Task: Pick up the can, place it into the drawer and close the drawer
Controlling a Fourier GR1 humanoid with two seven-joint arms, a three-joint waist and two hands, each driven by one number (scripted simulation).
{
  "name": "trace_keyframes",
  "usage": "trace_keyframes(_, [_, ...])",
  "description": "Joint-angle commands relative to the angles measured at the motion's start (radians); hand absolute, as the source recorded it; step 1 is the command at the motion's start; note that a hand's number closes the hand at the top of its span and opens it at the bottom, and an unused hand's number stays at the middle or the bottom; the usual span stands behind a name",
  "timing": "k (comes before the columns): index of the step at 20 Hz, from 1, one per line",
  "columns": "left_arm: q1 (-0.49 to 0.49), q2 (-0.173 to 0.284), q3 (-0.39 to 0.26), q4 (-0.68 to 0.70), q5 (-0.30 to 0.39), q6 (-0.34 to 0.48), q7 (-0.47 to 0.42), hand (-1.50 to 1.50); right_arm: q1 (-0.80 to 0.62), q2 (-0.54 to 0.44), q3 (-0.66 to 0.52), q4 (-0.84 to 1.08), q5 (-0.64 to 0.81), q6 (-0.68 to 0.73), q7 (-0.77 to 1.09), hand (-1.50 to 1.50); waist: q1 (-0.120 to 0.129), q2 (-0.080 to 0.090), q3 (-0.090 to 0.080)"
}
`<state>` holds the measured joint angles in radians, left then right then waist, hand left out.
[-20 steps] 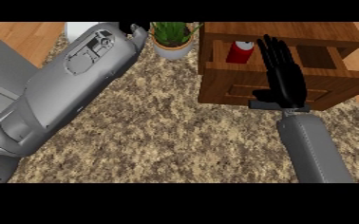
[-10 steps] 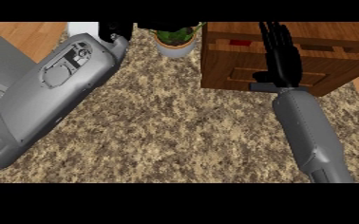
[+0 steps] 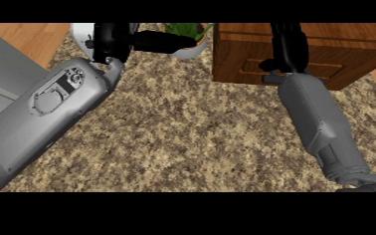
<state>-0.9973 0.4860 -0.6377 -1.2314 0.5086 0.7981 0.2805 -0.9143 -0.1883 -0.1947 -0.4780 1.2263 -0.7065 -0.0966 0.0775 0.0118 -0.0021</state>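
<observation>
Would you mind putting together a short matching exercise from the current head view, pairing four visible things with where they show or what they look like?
Things:
1. wooden drawer unit
2. potted plant
3. left hand
4. right hand

Descriptions:
A. green leaves in a white pot, at the top centre
B. black, lying against the wooden front at the upper right
C. brown, with panelled front, at the upper right
D. black, stretched towards the white pot from the left

Pairs: 1-C, 2-A, 3-D, 4-B
</observation>
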Motion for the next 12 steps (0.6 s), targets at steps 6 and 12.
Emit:
trace_keyframes(6, [0.077, 0.030, 0.008, -0.100, -0.027, 0.000, 0.017, -1.50, -0.170, -0.036, -0.057, 0.185, -0.015, -0.010, -0.006, -1.50, 0.019, 0.014, 0.005])
trace_keyframes(12, [0.137, 0.049, 0.034, -0.116, -0.041, -0.028, -0.040, -1.50, -0.220, -0.038, -0.081, 0.221, -0.027, -0.031, -0.019, -1.50, 0.020, 0.024, 0.005])
